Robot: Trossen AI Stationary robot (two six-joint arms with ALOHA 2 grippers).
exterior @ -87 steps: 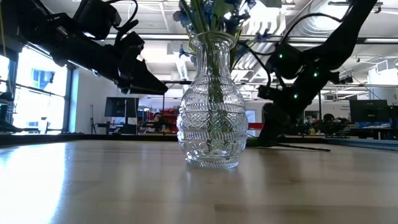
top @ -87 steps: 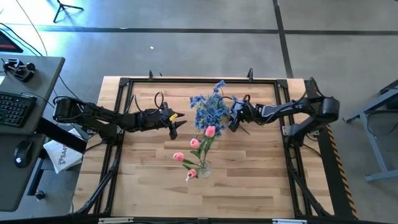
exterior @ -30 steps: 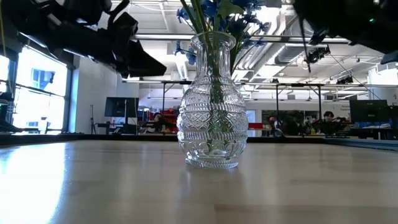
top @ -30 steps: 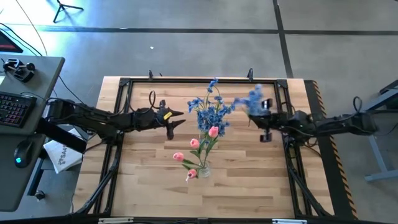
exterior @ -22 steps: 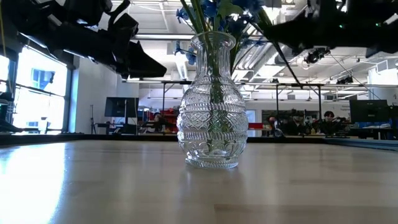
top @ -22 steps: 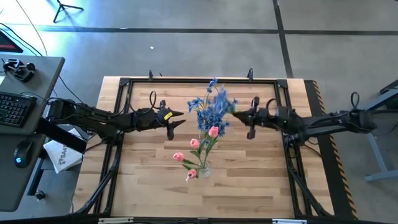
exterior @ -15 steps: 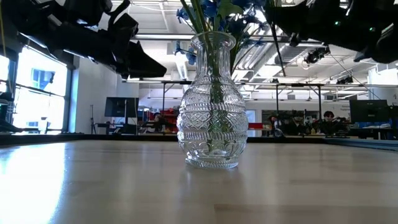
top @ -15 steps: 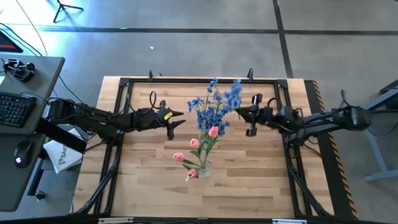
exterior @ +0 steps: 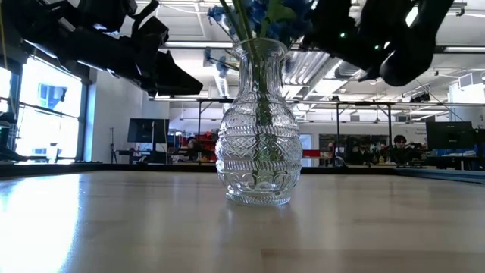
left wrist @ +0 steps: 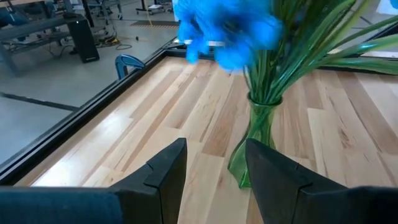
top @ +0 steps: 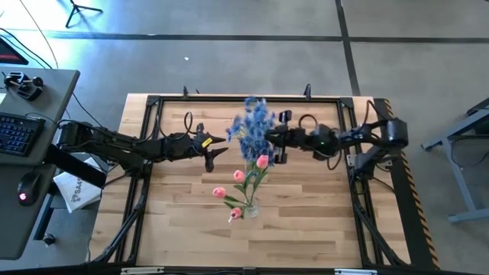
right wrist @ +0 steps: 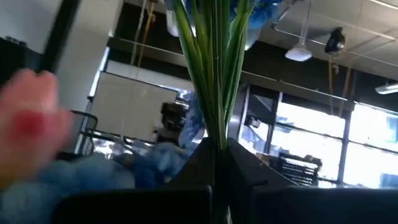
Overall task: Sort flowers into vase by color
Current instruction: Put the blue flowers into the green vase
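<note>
While pinched in the right hand [top: 276,142], one blue spray [top: 253,124]; four pink tulips [top: 259,161].

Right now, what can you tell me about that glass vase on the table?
The vase is clear cut glass with a patterned round belly, narrow neck and flared rim. It stands upright on the wooden table, touched by neither arm. Green stems fill it, carrying blue blossoms and pink tulips.
</note>
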